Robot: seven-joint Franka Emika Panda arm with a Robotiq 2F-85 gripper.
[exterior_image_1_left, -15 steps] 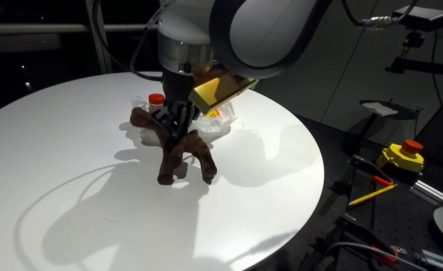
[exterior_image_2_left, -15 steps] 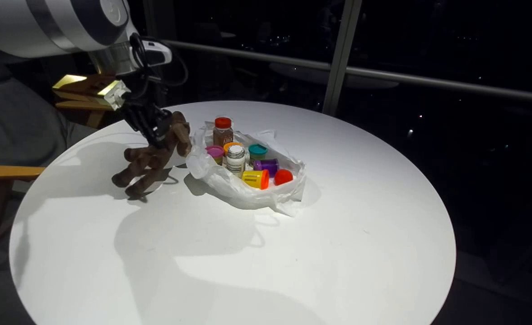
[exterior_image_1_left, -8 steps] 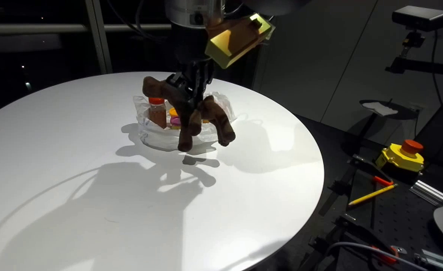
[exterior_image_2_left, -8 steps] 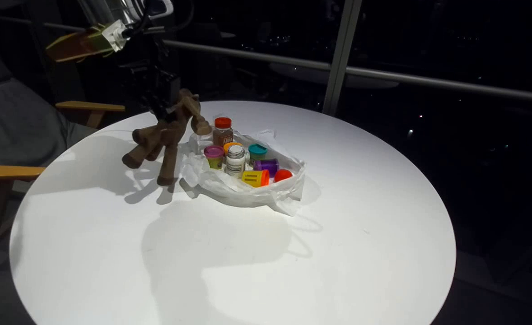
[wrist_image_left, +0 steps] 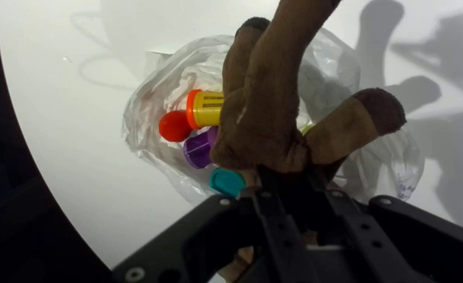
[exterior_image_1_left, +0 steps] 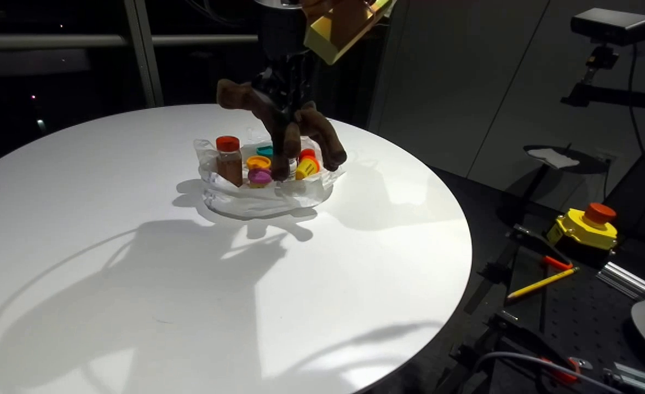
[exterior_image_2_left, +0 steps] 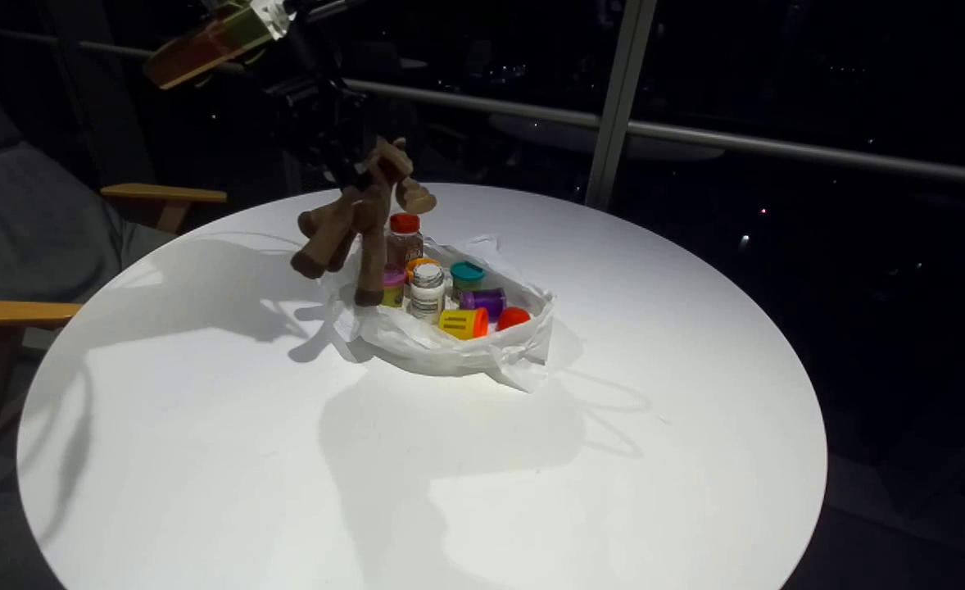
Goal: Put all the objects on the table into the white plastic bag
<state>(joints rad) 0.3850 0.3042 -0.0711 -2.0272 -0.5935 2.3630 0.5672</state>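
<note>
Tool (wrist_image_left: 292, 177) was clamped on toy (wrist_image_left: 267, 118). Toy hung above bag (exterior_image_2_left: 450, 352), not yet in it, clear of worktop (exterior_image_2_left: 630, 492), long axis slanting, legs (exterior_image_2_left: 325, 238) lowermost. Bottles (exterior_image_2_left: 428, 295) sat inside bag. In an exterior view some legs showed beyond bag; true overhang could not be told. Judged: bag's middle lay below tool and to one side; shift across, then lowering, was called for before release, else legs could have snagged bag.
</note>
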